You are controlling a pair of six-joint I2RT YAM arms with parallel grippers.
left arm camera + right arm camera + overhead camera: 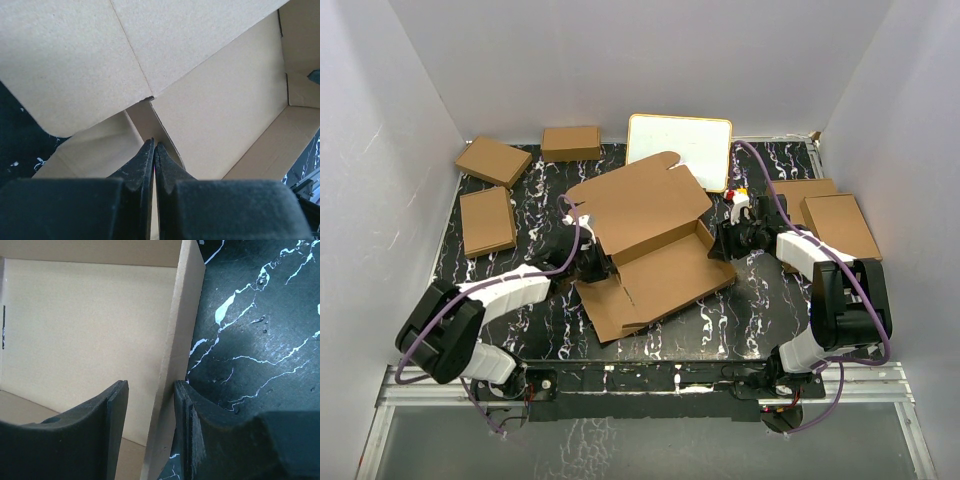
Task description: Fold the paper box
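The paper box (655, 240) lies half folded in the middle of the black marbled table, its lid panel (638, 200) tilted up toward the back. My left gripper (598, 266) is at the box's left end. In the left wrist view its jaws (154, 146) are shut, their tips against the edge of an inner side flap (165, 135); I cannot tell if the flap is pinched. My right gripper (728, 238) is at the right end. There its open jaws (150, 387) straddle the upright end wall (182, 315), the outer finger (187, 410) against it and the inner finger apart.
Small folded brown boxes lie at the back left (493, 160), back (570, 142) and left (487, 220), and two more at the right (840, 225). A white board (680, 150) stands behind the box. Grey enclosure walls surround the table.
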